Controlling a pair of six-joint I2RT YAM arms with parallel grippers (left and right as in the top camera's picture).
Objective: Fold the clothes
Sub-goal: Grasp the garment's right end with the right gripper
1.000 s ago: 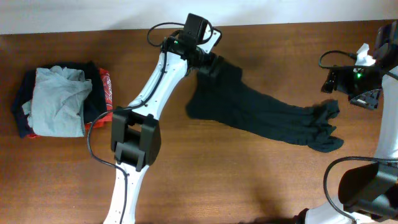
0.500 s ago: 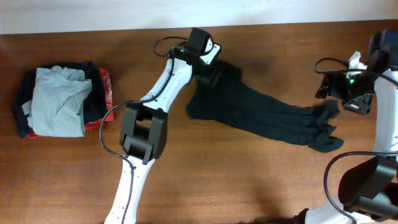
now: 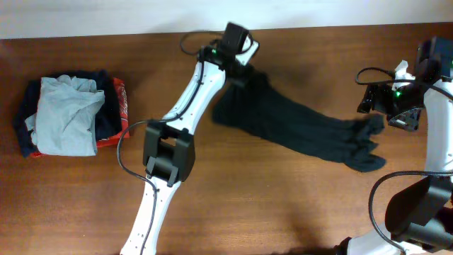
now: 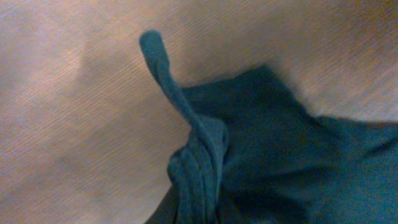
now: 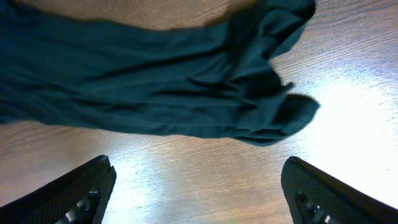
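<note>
The clothes, a black T-shirt (image 3: pixel 304 127), lie stretched in a rumpled band from back centre to the right of the wooden table. My left gripper (image 3: pixel 239 71) sits on the shirt's back-left corner. The left wrist view shows the cloth (image 4: pixel 298 162) gathered into a bunched ridge running down to where the jaws are, with the dark fingertips just showing at the bottom edge on either side of it. At the shirt's crumpled right end (image 5: pixel 273 112) my right gripper (image 3: pixel 391 108) hovers open. Only bare wood lies between its fingertips (image 5: pixel 199 186).
A pile of other garments sits at the far left: a light grey one (image 3: pixel 67 113) on top of a navy one (image 3: pixel 25 106) and a red-orange one (image 3: pixel 120 99). The table's back edge (image 3: pixel 141 33) runs just behind the left gripper.
The left gripper has shifted slightly right and back and closed on the shirt's corner, bunching the cloth. The right gripper has drifted a little left, still open.
</note>
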